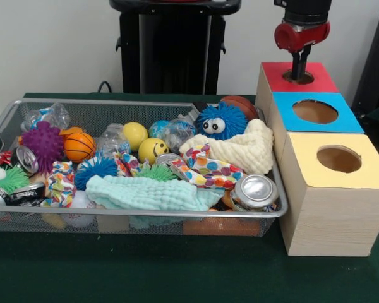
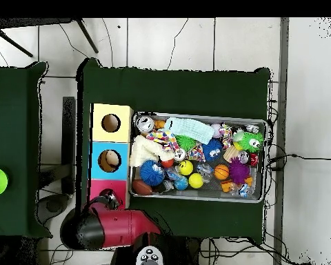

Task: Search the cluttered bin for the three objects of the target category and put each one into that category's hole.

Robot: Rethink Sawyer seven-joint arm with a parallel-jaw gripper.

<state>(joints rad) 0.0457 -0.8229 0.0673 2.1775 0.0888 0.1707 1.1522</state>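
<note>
The robot's claw (image 1: 299, 74) hangs directly over the red box's hole (image 1: 298, 77), fingers drawn narrow and seemingly empty. Beside it, the cluttered wire bin (image 1: 139, 215) remains full of balls, cans and cloths, so sorting looks mostly unfinished.

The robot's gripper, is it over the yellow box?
No, the gripper hangs over the hole of the red box, not the yellow box.

Red wrist collar under black housing — slim dark claw (image 1: 299, 69)
</note>
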